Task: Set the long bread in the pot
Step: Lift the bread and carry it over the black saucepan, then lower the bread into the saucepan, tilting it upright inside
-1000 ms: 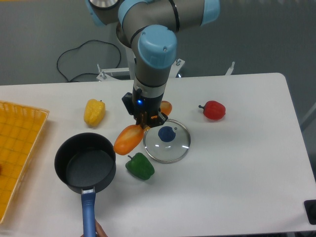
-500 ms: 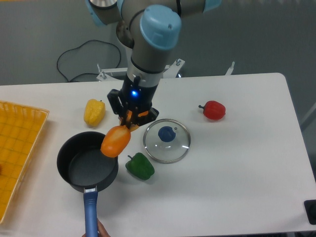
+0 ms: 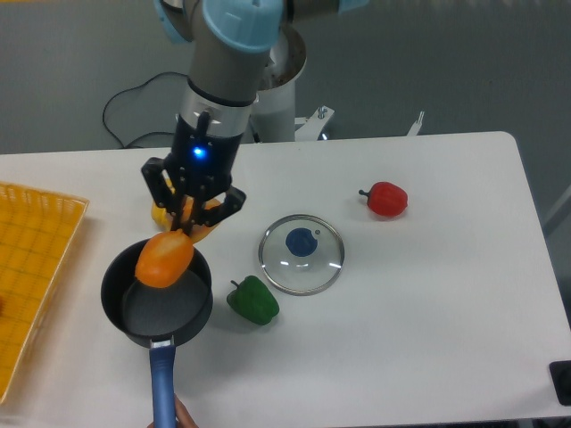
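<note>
While no writing shows, pincer [image 3: 185, 226] pinches long bread [image 3: 165, 259] above pot [image 3: 157, 303]

Glossy plastic long bread [image 3: 164, 259], matt black pot [image 3: 157, 305], glass lid [image 3: 302, 254]

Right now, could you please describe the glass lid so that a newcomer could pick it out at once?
Start at the white table and look near its middle, right of the small black saucepan with the blue handle. The round clear glass lid lies flat there, just up and right of the green toy pepper. Its metal rim and blue centre knob set it apart.
</note>
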Motion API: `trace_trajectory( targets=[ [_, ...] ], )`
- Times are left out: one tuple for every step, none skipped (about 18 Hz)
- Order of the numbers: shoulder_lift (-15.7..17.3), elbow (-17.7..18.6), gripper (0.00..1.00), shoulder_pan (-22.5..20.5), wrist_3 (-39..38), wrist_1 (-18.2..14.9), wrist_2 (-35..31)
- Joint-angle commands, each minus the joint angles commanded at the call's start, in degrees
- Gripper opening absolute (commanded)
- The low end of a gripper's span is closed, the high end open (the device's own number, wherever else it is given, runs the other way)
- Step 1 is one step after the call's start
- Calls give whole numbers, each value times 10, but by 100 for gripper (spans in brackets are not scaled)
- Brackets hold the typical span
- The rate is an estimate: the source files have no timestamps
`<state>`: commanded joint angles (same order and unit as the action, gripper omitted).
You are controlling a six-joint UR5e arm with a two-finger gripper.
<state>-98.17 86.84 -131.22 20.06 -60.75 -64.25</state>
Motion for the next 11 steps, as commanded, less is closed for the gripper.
trace_trajectory(
  targets=[
    [-1,0,0,4,-17,18,0],
    [-2,-1,0,9,-26,30,0],
    [-3,-4,0,11,-30,36,0],
    [-4,-9,0,12,-31,37,0],
    [-10,-15,0,19,-34,37,0],
    [-13,-20,0,23,-38,38,-1],
    [-18,-25,0,25,-40,38,-2],
    [-20,-27,0,26,-40,39,-2],
    [-25,-27,0,27,-40,40,-2],
    [-27,-27,0,30,-39,40,-2],
    [-31,-27,0,34,-39,44,-3]
  ],
)
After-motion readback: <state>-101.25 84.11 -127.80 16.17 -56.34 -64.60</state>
